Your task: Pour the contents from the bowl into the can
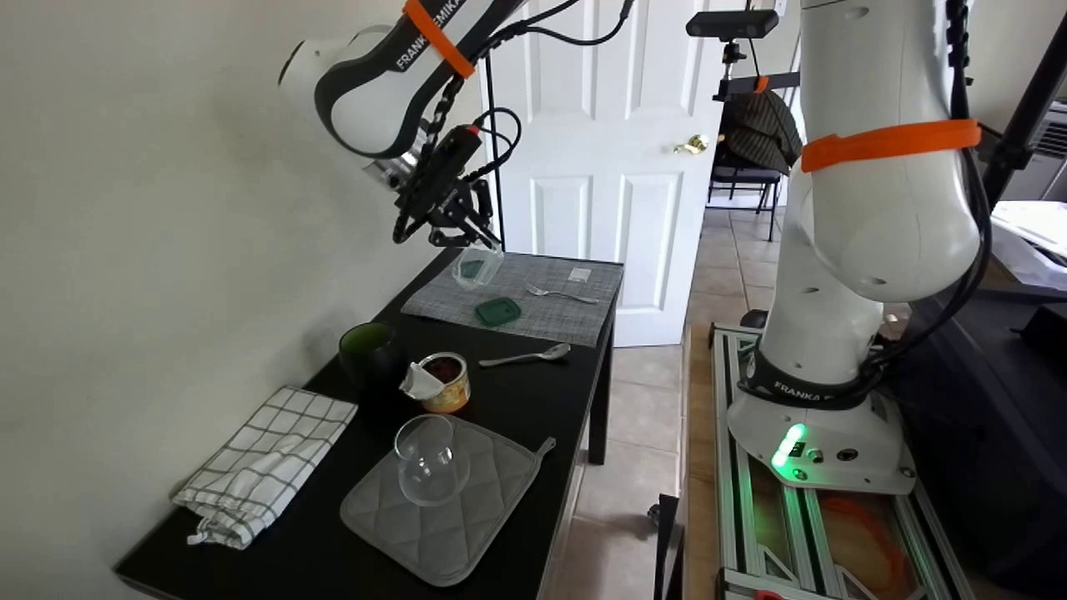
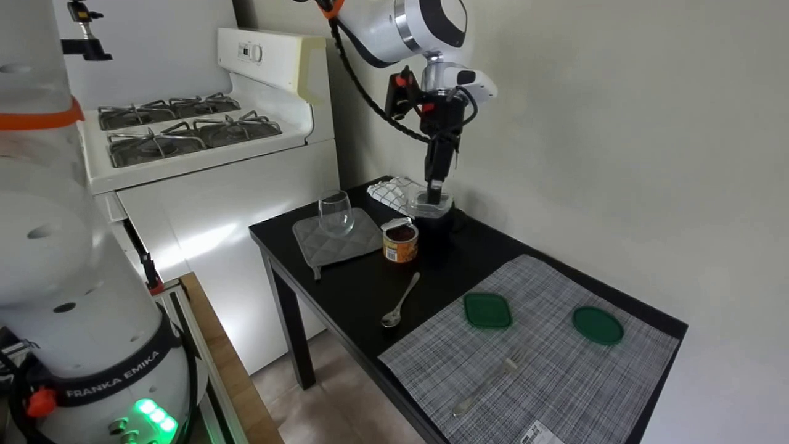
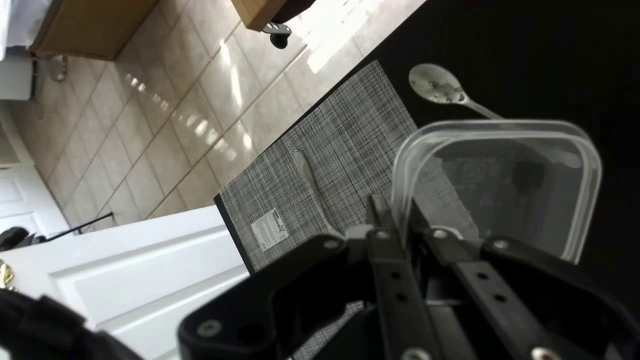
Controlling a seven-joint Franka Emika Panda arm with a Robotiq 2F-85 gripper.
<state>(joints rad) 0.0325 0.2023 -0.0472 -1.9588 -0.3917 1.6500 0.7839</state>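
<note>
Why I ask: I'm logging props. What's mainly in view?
table: 1, black, by wall
placemat: 1, grey, tabletop
lids: 2, green, placemat
fork: 1, silver, placemat
label: 1, white, placemat
spoon: 1, silver, tabletop
can: 1, orange-brown, tabletop
cup: 1, dark-green, tabletop
cloth: 1, white-grey, tabletop
potholder: 1, grey, tabletop
glass: 1, clear, potholder
container: 1, clear, gripped
door: 1, white, background
stove: 1, white, background
arm: 1, white, over table
gripper: 1, black, above table

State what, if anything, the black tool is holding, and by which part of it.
The black tool holds a clear, squarish, plastic-looking container, pinched by one side wall at the rim.
</note>
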